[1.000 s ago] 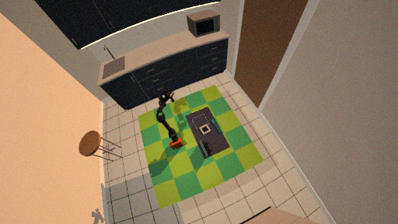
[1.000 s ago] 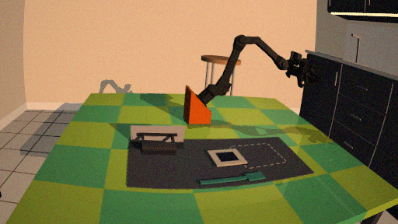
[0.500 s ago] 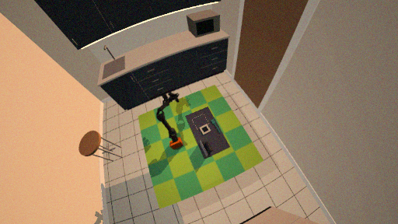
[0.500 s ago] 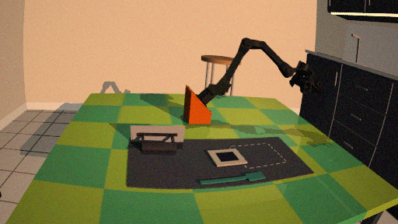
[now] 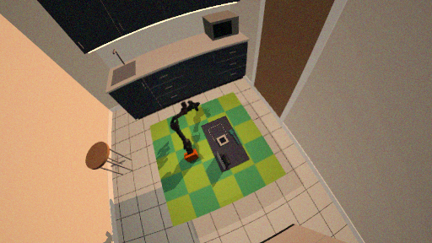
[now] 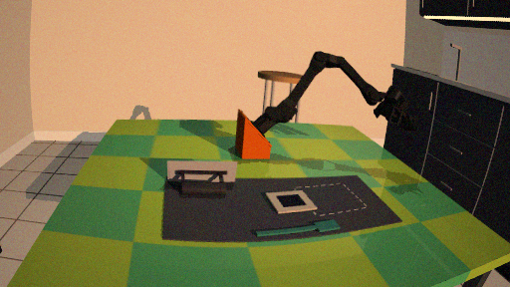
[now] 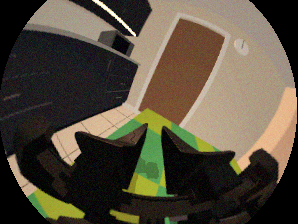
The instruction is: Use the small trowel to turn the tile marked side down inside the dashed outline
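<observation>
The tile (image 5: 222, 140) (image 6: 275, 203) lies flat on the dark mat (image 5: 238, 157) (image 6: 214, 221), with a pale rim and a dark square facing up. It lies beside the dashed outline (image 6: 343, 184) and touches or slightly overlaps its near side; which of these I cannot tell. The green trowel (image 5: 232, 133) (image 6: 289, 230) lies flat on the mat beside the tile, its blade towards the outline's end. My gripper (image 5: 198, 105) (image 6: 411, 124) (image 7: 154, 127) is raised high, well away from tile and trowel. Its fingers stand a little apart with nothing between them.
A pale upright board (image 6: 201, 165) with a dark bracket stands at the mat's other end. The arm's orange base (image 5: 191, 156) (image 6: 255, 148) is behind the mat on the green checkered table top (image 6: 194, 261). Dark kitchen cabinets (image 6: 458, 125) (image 7: 65, 85) stand beyond the gripper.
</observation>
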